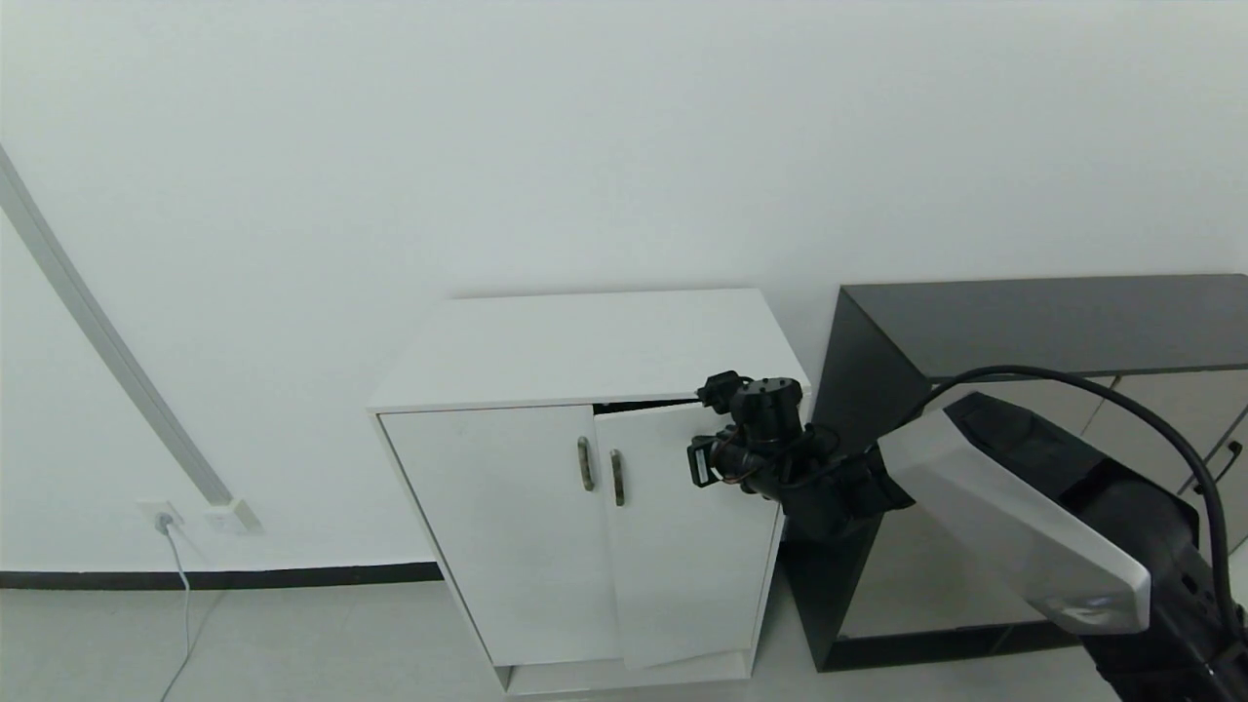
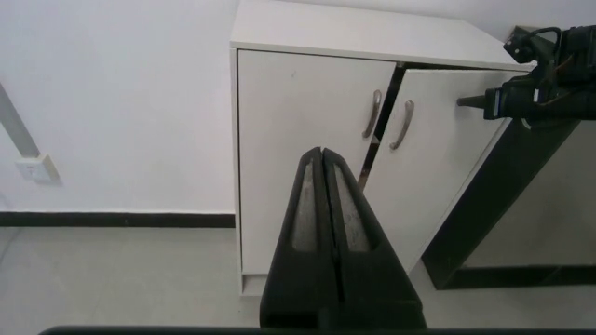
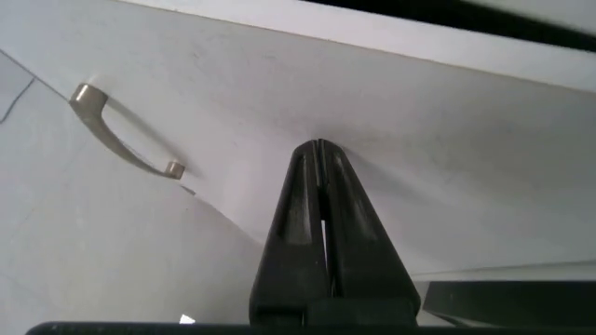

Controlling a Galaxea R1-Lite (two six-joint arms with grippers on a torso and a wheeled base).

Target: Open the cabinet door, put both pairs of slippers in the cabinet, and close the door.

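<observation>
The white cabinet (image 1: 585, 351) stands against the wall with two doors. Its left door (image 1: 497, 526) is closed. Its right door (image 1: 682, 575) hangs slightly ajar, with a dark gap along its top edge. My right gripper (image 1: 697, 460) is shut, and its tips rest against the face of the right door (image 3: 447, 130), to the side of the metal handle (image 3: 121, 140). In the left wrist view the same gripper (image 2: 463, 100) touches the ajar door (image 2: 438, 186). My left gripper (image 2: 322, 154) is shut with nothing in it and is held back from the cabinet front.
A low black cabinet (image 1: 1024, 322) stands right beside the white one. A wall socket with a cable (image 1: 161, 517) and a slanted grey conduit (image 1: 97, 331) are on the wall to the left. Grey floor (image 1: 292, 643) lies in front.
</observation>
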